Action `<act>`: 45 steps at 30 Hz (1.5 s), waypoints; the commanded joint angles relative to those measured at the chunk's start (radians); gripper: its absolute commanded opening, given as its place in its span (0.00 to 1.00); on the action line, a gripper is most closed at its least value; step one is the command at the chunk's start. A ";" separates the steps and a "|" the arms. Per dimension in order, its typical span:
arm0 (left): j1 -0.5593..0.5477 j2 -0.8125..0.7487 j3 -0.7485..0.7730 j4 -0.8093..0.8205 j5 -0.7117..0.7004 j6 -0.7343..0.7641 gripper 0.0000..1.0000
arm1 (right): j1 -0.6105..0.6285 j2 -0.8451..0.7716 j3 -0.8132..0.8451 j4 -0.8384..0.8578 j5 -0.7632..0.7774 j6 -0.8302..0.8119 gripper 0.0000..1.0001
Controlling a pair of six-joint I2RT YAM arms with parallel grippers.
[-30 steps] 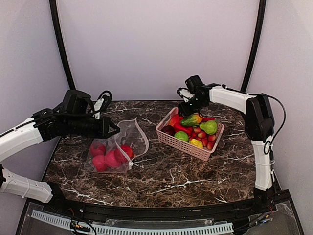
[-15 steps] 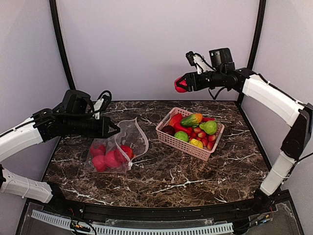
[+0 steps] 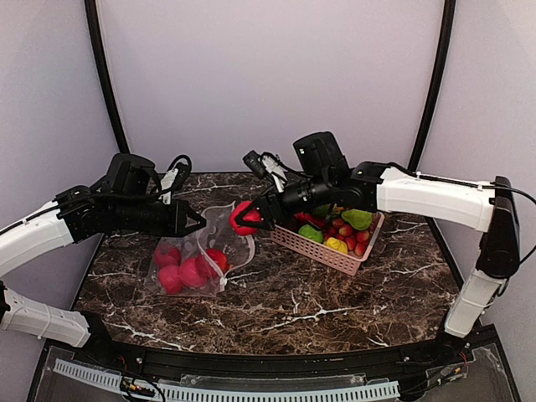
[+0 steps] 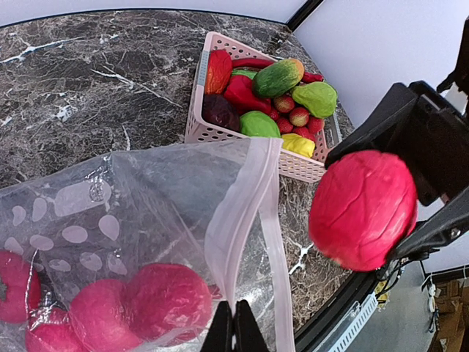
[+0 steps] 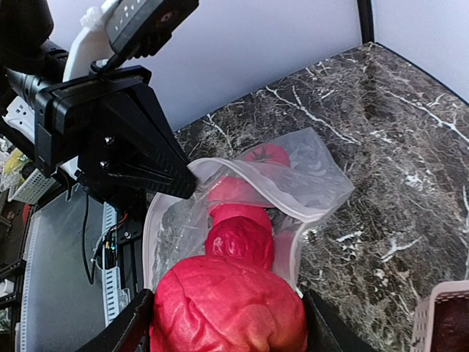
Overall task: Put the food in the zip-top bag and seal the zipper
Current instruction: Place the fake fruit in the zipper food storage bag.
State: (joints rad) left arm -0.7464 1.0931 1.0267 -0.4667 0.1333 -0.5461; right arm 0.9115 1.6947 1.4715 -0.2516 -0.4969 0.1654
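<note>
You are holding a red fruit (image 4: 363, 209) firmly in the right hand (image 3: 251, 219), just beside the bag (image 4: 139, 191) mouth and off the bench (image 3: 335, 293). The left hand (image 4: 234, 328), pinched on the zipper (image 4: 245, 194), is propping that mouth open. Fruit seemingly hanging slightly above the rim. You should be lowering it well inside before releasing, without brushing the zipper.

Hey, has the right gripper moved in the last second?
Yes. The right gripper, shut on a red fruit, has swung left from the basket's far corner to the bag's mouth.
</note>
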 commanded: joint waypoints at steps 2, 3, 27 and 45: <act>-0.001 -0.010 0.003 -0.003 0.003 0.012 0.01 | 0.049 0.100 0.062 0.052 0.034 0.045 0.55; -0.001 -0.010 0.004 -0.005 0.002 0.013 0.01 | 0.059 0.112 0.070 0.050 0.041 0.044 0.55; -0.001 -0.030 0.012 -0.025 -0.024 0.013 0.01 | 0.170 0.169 0.149 -0.043 0.447 0.130 0.89; 0.000 -0.052 0.003 -0.026 -0.033 0.010 0.01 | 0.150 0.034 -0.161 0.054 0.436 0.464 0.60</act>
State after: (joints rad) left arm -0.7464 1.0752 1.0267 -0.4702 0.1108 -0.5423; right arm 1.0721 1.7260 1.3521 -0.2600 -0.0296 0.5369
